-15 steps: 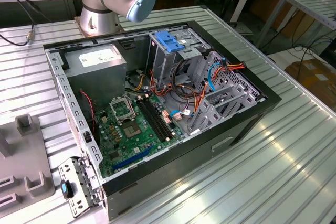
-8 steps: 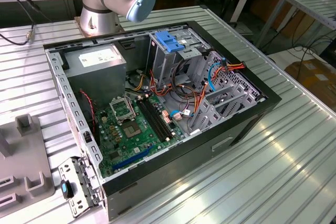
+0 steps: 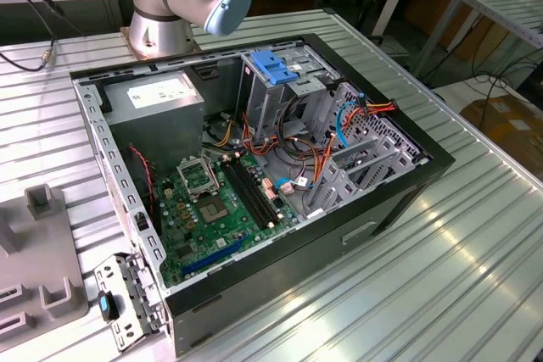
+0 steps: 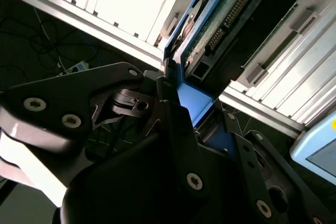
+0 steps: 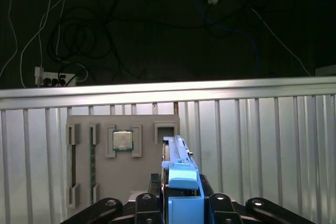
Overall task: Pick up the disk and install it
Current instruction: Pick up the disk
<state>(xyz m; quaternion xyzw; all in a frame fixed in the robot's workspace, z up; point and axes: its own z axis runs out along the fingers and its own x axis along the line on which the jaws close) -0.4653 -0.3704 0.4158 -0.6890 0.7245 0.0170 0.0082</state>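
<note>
Disk (image 5: 176, 151), edge-on at the grey holder (image 5: 152, 174), clamped by the gripper (image 5: 182, 202), fingers closed on its blue bracket (image 5: 184, 184); pick-up likely best served by a square, firm, upright hold.

I can read nothing here. The white label (image 3: 155, 91) on the power supply (image 3: 174, 116), in a far corner of the computer case (image 3: 100, 146), carries print too fine to make out. The chip (image 5: 123, 140) and the disk (image 4: 223, 17) in my claw (image 4: 191, 106) show nothing legible.
</note>
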